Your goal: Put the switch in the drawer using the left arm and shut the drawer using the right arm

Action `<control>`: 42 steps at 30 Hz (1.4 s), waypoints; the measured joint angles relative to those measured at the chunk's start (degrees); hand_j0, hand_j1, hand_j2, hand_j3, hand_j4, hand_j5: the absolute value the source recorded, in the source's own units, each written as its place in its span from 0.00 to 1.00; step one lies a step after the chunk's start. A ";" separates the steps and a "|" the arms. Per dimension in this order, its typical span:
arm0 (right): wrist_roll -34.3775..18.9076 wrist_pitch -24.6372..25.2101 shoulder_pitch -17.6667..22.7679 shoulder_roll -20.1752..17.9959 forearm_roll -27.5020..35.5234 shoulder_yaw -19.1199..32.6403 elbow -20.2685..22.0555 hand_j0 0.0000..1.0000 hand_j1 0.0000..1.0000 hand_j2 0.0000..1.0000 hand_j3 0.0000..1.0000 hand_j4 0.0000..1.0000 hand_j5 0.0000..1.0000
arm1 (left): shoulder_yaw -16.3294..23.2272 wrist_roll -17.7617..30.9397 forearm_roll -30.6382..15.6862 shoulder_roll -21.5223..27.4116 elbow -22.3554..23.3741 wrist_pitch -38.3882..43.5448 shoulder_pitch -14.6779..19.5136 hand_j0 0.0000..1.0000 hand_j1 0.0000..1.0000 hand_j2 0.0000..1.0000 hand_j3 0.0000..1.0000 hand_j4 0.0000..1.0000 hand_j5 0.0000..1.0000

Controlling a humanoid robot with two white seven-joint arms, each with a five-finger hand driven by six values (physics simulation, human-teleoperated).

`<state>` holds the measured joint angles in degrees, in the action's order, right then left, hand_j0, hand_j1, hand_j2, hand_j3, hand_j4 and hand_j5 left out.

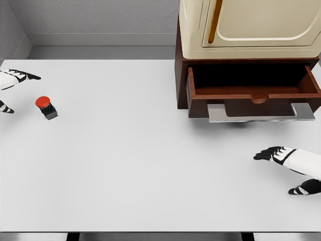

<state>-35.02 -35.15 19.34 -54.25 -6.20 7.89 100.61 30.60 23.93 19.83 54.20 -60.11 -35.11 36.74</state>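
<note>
Table: white table under my head camera.
Switch: I see the switch near the left edge.
Drawer: drawer pulled out, far right.
Left hand: left hand spread, holding nothing, beside the switch.
Right hand: right hand relaxed, holding nothing, right edge.

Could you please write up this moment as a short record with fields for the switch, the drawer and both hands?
switch: red-topped switch standing on the white table, far left, untouched
drawer: wooden drawer pulled open, nothing visible inside, grey handle in front
left hand: left hand open at the left edge, beside the switch, apart from it
right hand: right hand open, below the drawer, holding nothing
</note>
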 measured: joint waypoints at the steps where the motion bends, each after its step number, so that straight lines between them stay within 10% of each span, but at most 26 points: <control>1: 0.00 0.00 -0.09 -0.02 0.00 -0.02 0.03 1.00 1.00 1.00 1.00 1.00 1.00 | 0.04 0.00 0.02 0.01 -0.02 -0.01 0.00 1.00 1.00 1.00 1.00 1.00 1.00; 7: 0.00 -0.01 -0.09 -0.23 0.04 0.17 0.08 1.00 1.00 1.00 1.00 1.00 1.00 | 3.59 0.06 0.03 -0.10 -1.59 0.01 1.76 1.00 1.00 1.00 1.00 1.00 1.00; 12: 0.00 -0.02 0.44 -1.16 0.21 3.28 0.04 0.52 0.52 0.52 0.52 0.52 0.52 | 6.83 0.21 0.91 -0.19 -3.69 0.00 2.90 0.98 0.98 0.98 0.98 0.98 0.98; 18: 0.00 -0.03 2.46 -1.82 1.39 8.68 0.01 0.40 0.40 0.40 0.40 0.40 0.40 | 8.16 0.53 3.19 -0.89 -4.07 0.00 3.60 0.88 0.88 0.88 0.88 0.88 0.88; 42: 0.00 -0.02 4.57 -2.34 5.71 15.21 0.09 0.57 0.57 0.57 0.57 0.57 0.57 | 11.60 0.61 4.11 -1.15 -5.22 0.00 3.86 0.67 0.67 0.67 0.67 0.67 0.67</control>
<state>-35.02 -35.16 23.91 -56.60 -0.49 23.10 100.70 42.20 24.54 23.94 53.05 -65.32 -35.11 40.61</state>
